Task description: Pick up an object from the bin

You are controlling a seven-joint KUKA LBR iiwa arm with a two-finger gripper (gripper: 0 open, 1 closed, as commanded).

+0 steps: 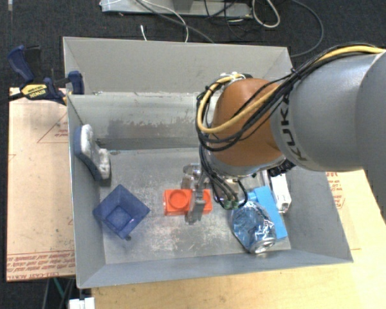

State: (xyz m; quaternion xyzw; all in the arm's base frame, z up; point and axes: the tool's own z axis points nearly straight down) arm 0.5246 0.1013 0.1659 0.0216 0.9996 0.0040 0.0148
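The end effector [194,210] is low in the grey metal bin [148,124], down at the floor near the bin's centre, a little toward 6 o'clock. It stands against the orange block-like piece [177,201], which lies flat on the floor there. Orange shows on both sides of the metal, more at 9 o'clock of it and a small strip at 3 o'clock. Whether the end effector is open or closed on the piece I cannot tell, since the wrist and its cables hide the upper part.

The other things lie apart from it. A dark blue square cup [120,212] sits toward 8 o'clock and a brush-like thing with a whitish face toward 9 o'clock by the left wall. A crushed blue can [252,229] lies on a light blue flat packet [270,206] toward 4 o'clock, with a white piece [280,192] toward 3 o'clock.

As a judgement of progress, the approach and descent look done, with the orange piece the likely target. Nothing is lifted, for the piece rests on the floor. What is left is a secure closing on it, if that is not made already, and then the lift clear of the bin
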